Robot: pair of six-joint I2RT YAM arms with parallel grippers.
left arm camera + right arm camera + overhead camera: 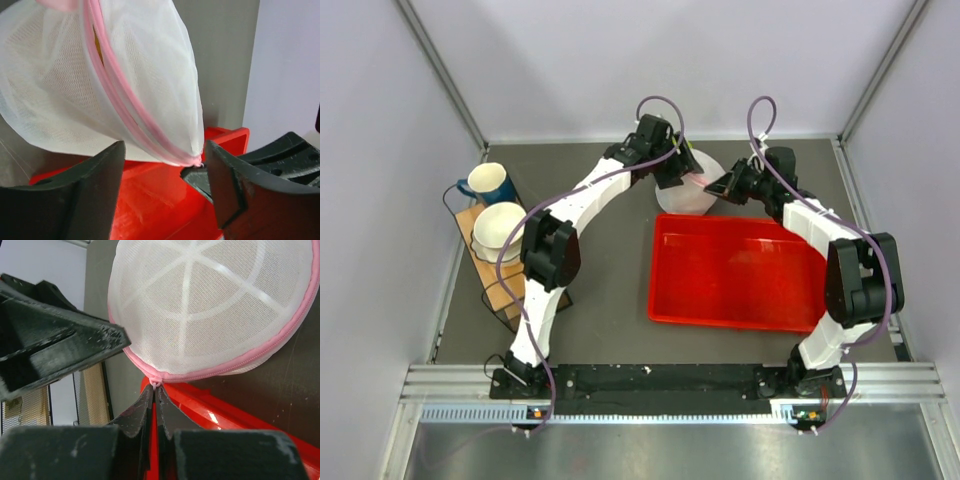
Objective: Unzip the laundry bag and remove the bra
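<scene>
The laundry bag [688, 186], a round white mesh pouch with pink zipper trim, sits at the far edge of the red tray [740, 275]. My right gripper [156, 389] is shut on the small pink zipper pull [158, 383] at the bag's lower edge [210, 315]. My left gripper [165, 150] is open, its fingers [80, 200] spread just below the bag [75, 85], close to the pull. In the top view the left gripper [675, 168] is over the bag's left side and the right gripper [721, 186] is at its right side. The bra shows only as a bit of yellow in the gap of the partly open zipper.
The red tray [150, 200] is just in front of both grippers and also shows in the right wrist view [235, 412]. A wooden rack [492, 275] at the left holds a blue mug [490, 184] and a white bowl [500, 226]. Grey walls enclose the dark table.
</scene>
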